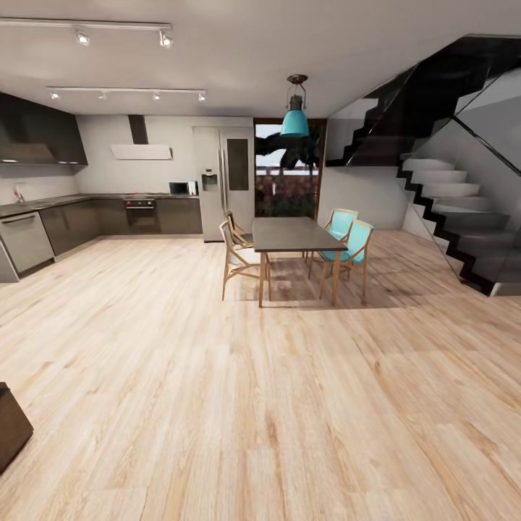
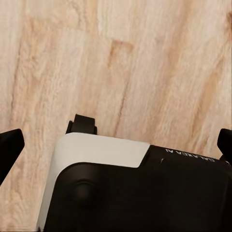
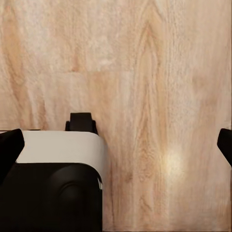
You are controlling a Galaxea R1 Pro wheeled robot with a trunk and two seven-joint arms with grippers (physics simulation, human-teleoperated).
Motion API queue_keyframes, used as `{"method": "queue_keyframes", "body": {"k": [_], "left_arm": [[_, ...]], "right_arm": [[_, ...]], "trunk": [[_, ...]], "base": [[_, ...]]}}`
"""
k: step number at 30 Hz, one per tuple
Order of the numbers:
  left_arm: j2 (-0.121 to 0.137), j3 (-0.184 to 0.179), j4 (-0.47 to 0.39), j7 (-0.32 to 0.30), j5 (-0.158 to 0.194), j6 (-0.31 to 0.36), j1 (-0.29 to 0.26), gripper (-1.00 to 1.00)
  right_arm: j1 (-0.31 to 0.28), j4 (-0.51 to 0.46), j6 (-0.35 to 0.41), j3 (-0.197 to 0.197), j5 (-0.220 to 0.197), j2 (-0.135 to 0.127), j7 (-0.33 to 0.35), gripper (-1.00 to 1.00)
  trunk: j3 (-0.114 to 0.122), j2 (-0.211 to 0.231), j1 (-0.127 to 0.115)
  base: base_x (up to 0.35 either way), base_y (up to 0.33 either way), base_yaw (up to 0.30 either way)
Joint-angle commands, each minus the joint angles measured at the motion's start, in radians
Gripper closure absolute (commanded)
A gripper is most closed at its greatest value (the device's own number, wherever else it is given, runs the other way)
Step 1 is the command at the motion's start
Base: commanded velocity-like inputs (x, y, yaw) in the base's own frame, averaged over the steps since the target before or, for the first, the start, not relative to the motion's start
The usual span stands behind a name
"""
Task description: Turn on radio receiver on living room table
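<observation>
Both tools are wide open and hold nothing: in the left wrist view the left tool (image 2: 116, 140) has its dark fingertips (image 2: 10, 141) at the two far edges of the frame, with only the light wood floor (image 2: 145, 63) between them, and the right tool (image 3: 116, 142) in the right wrist view looks the same, above the robot's white and black base (image 3: 58, 150). Neither the radio receiver nor its low bench can be seen now; the head view looks at a kitchen with dark cabinets (image 1: 123, 217) at the middle left, a fridge (image 1: 224, 181), a dark dining table (image 1: 293, 235) with wooden chairs (image 1: 242, 260) in the centre, and a staircase (image 1: 449, 217) at the right. I think the robot is only travelling, so the main risk is a wrong direction: going to the dining table, which is not the place of the task, would lose time. A dark object (image 1: 13, 427) at the lower left edge of the head view stands close to the base, and a turn to that side could hit it. The hanging arms could also touch furniture if the base passes too near.
</observation>
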Motion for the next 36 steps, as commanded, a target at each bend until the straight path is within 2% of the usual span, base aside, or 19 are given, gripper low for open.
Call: {"method": "queue_keyframes", "body": {"k": [1, 4, 10, 12, 14, 16, 20, 36], "left_arm": [[0.000, 0.001, 0.042, 0.002, 0.000, -0.033, 0.000, -1.00], [0.001, 0.003, 0.143, 0.012, 0.000, -0.116, 0.000, -1.00], [0.019, 0.004, 0.364, 0.023, 0.003, -0.300, 0.000, -1.00], [0.022, 0.003, 0.434, 0.024, 0.002, -0.358, 0.000, -1.00], [0.034, 0.001, 0.559, 0.024, 0.002, -0.468, 0.000, -1.00], [0.039, 0.001, 0.600, 0.024, 0.002, -0.503, 0.000, -1.00], [0.054, 0.001, 0.648, 0.024, 0.002, -0.535, 0.000, -1.00], [0.042, -0.007, 0.655, 0.024, 0.002, -0.539, 0.000, -1.00]], "right_arm": [[0.000, 0.048, -0.034, 0.000, 0.000, -0.004, 0.000, -1.00], [0.000, 0.168, -0.126, 0.001, 0.000, -0.008, 0.000, -1.00], [0.000, 0.406, -0.354, 0.003, 0.000, -0.010, 0.000, -1.00], [0.000, 0.448, -0.399, 0.003, -0.001, -0.010, 0.000, -1.00], [0.000, 0.496, -0.446, 0.003, -0.003, -0.010, 0.000, -1.00], [0.000, 0.506, -0.454, 0.002, -0.003, -0.010, 0.000, -1.00], [0.000, 0.514, -0.455, 0.004, -0.003, -0.009, 0.000, -1.00], [0.000, 0.515, -0.453, 0.005, -0.003, -0.005, 0.005, -1.00]], "trunk": [[0.000, 0.000, 0.000], [0.000, 0.000, 0.000], [0.000, 0.000, 0.000], [0.000, 0.000, 0.000], [0.000, 0.000, 0.000], [0.000, 0.000, 0.000], [0.000, 0.000, 0.000], [0.000, 0.000, 0.000]], "base": [[0.000, 0.000, 0.000], [0.000, 0.000, 0.000], [0.000, 0.000, 0.000], [0.000, 0.000, 0.000], [0.000, 0.000, 0.000], [0.000, 0.000, 0.000], [0.000, 0.000, 0.000], [0.000, 0.000, 0.000]]}}
